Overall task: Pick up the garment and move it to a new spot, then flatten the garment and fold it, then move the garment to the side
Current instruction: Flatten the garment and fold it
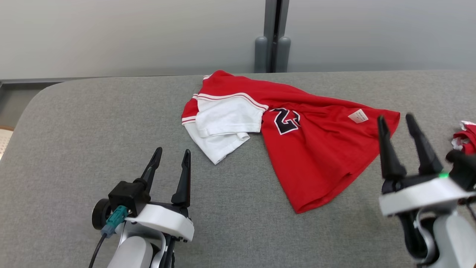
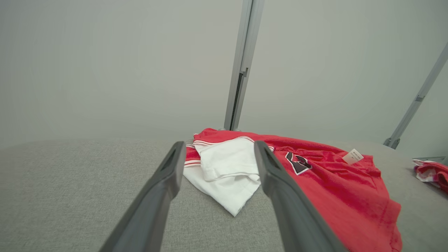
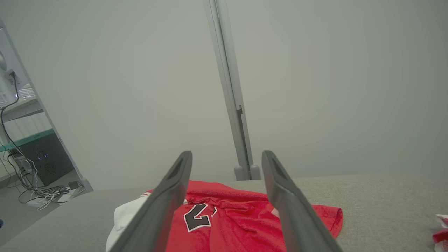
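Head view: the garment (image 1: 308, 149), a red jersey with a dark number and a white part doubled over on its left side, lies rumpled on the grey table (image 1: 93, 130), toward the far edge and right of centre. A white label (image 1: 358, 116) shows near its right corner. The left gripper (image 1: 173, 150) hangs over the near side of the table, fingers spread and empty, short of the white corner and not touching it. The right gripper (image 1: 394, 117) is likewise spread and empty. It is a little blurred, so its tips may stand just beside the jersey's right corner rather than over it. A second red-and-white cloth (image 1: 465, 139) lies at the right edge, apart from the jersey.

Left wrist view: the left gripper (image 2: 219, 143) looks along its parted fingers at the white part of the garment (image 2: 332, 182), with bare table between the fingertips and the cloth.

Right wrist view: the right gripper (image 3: 226, 153) has its fingers parted with nothing between them. The garment (image 3: 238, 224) lies below and ahead, number upward, creased across the middle.

I judge the flattening step to be in hand: the cloth lies loose on the table, unheld and wrinkled. The next move calls for each arm to come down on its own side, pinch a single layer at an edge or corner, and draw the two outward so that the doubled white part opens and the creases pull out. The risk is pinching two layers together, which would drag the fold along rather than open it.
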Controlling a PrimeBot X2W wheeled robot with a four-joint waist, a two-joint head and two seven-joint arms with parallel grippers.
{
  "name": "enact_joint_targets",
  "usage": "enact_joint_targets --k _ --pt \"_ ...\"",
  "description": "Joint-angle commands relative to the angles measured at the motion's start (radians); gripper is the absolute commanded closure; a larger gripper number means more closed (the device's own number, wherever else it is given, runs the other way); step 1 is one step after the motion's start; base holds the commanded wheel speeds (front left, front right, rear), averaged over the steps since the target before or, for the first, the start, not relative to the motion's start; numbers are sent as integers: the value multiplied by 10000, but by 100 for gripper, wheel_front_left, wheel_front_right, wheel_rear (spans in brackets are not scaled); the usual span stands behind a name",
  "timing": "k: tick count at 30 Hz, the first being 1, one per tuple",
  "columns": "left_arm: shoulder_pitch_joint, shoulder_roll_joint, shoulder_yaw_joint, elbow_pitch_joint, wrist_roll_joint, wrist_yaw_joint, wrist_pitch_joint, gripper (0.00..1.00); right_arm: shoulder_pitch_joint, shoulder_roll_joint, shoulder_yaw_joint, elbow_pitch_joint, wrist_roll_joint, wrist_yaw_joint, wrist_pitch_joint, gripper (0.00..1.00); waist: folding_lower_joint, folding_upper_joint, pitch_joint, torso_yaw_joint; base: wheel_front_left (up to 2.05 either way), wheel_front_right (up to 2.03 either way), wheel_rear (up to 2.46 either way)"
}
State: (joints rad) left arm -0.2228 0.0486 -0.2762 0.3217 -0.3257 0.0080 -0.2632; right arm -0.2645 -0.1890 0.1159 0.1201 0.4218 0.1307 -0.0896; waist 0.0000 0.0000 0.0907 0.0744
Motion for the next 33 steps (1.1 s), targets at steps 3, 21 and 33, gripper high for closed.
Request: enact_joint_targets --k 3,21,33 --pt "209 42 88 71 -36 -78 -19 0 818 241 162 116 -407 -1 -361 0 0 0 -145 -221 0 0 0" --pt "-1100 33 -96 2514 -605 639 134 0 820 606 608 647 -1009 -1 -864 0 0 0 527 -1447 0 0 0" --pt "-3495 232 -502 6211 -879 987 1238 0 391 692 613 790 -1123 -1 -1180 0 0 0 1369 -2548 0 0 0"
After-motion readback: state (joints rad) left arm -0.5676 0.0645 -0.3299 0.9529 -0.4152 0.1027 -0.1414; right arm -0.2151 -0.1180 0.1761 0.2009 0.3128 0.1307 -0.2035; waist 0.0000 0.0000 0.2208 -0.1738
